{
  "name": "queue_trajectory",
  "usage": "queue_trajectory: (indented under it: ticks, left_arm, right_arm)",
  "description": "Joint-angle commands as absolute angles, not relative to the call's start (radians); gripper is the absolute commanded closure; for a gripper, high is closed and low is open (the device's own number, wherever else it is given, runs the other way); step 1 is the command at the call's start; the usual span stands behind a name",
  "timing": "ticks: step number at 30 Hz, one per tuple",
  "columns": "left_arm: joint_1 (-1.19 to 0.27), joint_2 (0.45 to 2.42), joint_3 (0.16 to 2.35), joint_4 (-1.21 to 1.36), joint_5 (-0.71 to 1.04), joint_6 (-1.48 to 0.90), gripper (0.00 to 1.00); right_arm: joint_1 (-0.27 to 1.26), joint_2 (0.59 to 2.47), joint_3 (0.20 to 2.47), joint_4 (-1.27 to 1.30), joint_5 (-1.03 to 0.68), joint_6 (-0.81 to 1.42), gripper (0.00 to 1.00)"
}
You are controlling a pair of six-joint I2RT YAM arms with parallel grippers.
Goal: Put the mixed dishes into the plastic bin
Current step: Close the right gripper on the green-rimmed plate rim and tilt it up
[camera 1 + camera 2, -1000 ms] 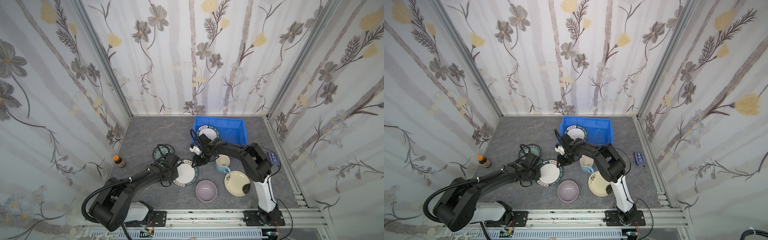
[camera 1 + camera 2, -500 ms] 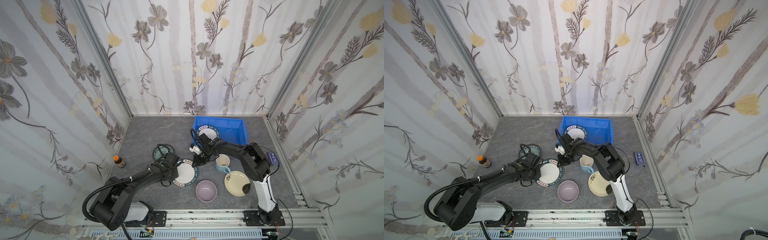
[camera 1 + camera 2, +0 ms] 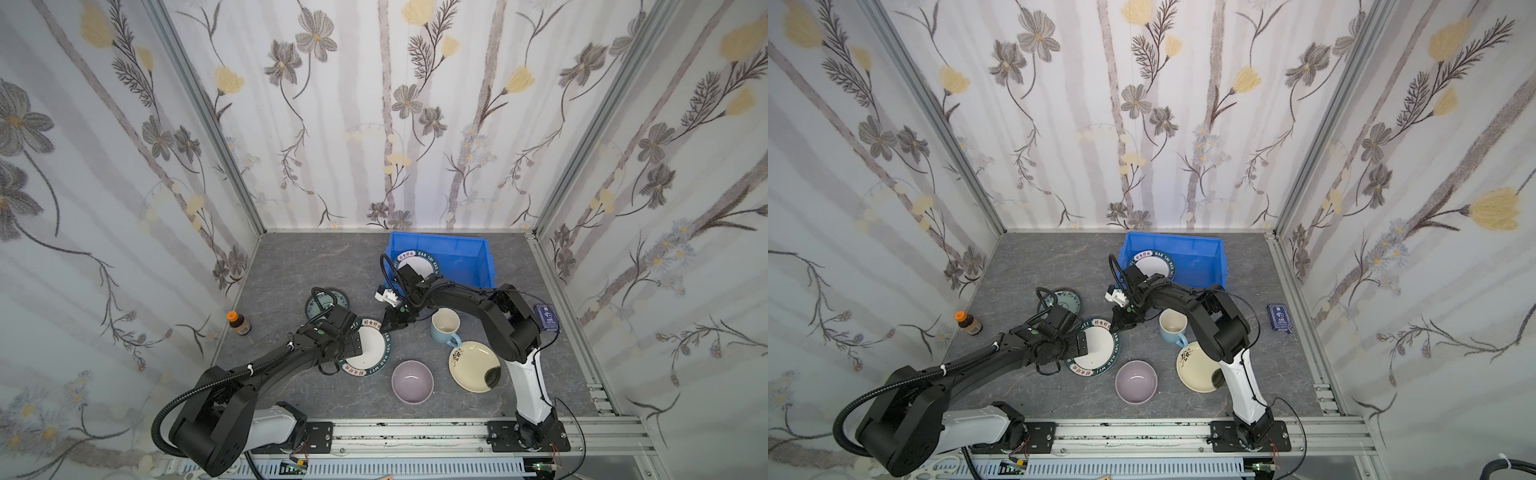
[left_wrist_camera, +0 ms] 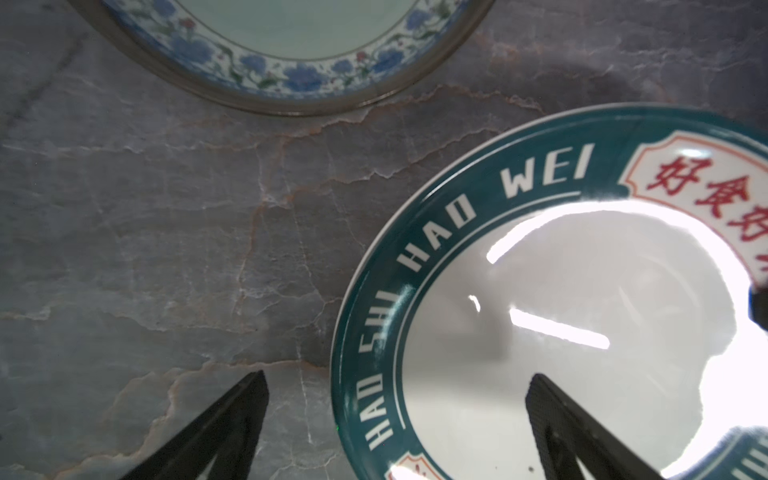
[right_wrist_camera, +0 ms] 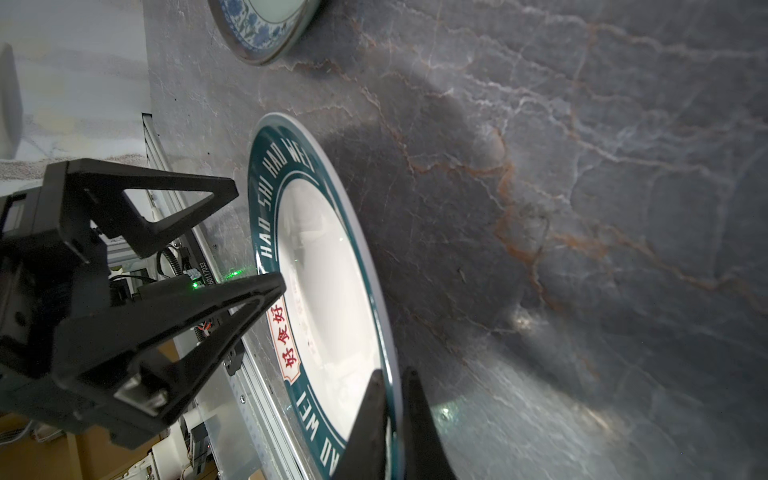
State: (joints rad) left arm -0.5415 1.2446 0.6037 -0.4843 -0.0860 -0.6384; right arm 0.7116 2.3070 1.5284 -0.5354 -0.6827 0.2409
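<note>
**A:** Where's the dish I'm working on, counted from the plastic bin?

**B:** The teal-rimmed plate is in front of the bin, off its near-left corner, with the surface beneath it. Its twin lies inside the bin already.

**A:** How do I expect it to handle?

**B:** I judge it to be glazed ceramic: stiff, weighty for a thin pinch, slick, and likely to chip if it drops. Lying close to flat, it offers only the rim, so I want a deep bite there and a slow carry.

**A:** And my grippers?

**B:** The right gripper is clamped on the rim, a finger on each face, at the plate's edge nearest the bin. The left gripper stands wide apart at the side away from the bin. One finger is over the white well and one over bare surface, gripping nothing.

**A:** Arm poses?

**B:** My right arm folds at the elbow and runs low across the bin's front, with the wrist rolled sideways. My left arm stretches long and low toward the bin. Whether the plate is lifted off the surface, I can't tell.
</note>
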Motion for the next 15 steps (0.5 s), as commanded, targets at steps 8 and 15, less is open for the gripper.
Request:
queue_trajectory:
  ticks: [8,15]
  left_arm:
    - [-0.541,1.169,0.651,-0.562,-0.124,-0.639,0.0]
    - [-0.542,1.122,0.69,-0.608,-0.164,-0.629,0.0]
  right_arm:
    - [0.666,2.264,1.547,-0.544,-0.675,0.201,0.92]
    - [0.66,2.242,1.55,-0.543,-0.695,0.199,0.93]
